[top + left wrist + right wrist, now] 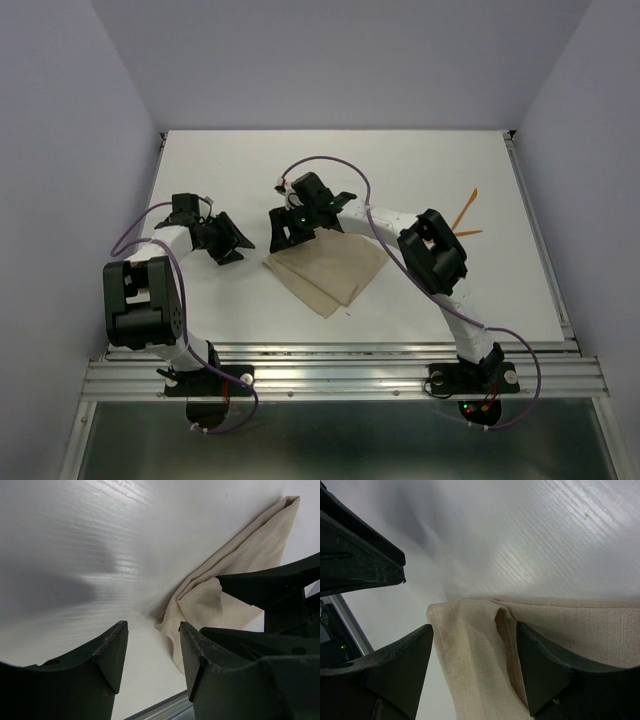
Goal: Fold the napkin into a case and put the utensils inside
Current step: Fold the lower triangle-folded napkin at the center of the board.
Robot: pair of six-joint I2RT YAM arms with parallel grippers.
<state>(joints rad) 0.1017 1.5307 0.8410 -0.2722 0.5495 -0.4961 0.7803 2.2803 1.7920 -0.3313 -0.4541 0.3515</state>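
Napkin (330,270) edge just below the spread right gripper (474,629).

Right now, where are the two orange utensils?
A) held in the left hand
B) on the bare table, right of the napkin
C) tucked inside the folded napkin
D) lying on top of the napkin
B: in the top view the utensils lie on the white table, well clear of the napkin and to its right, with no hand on them.
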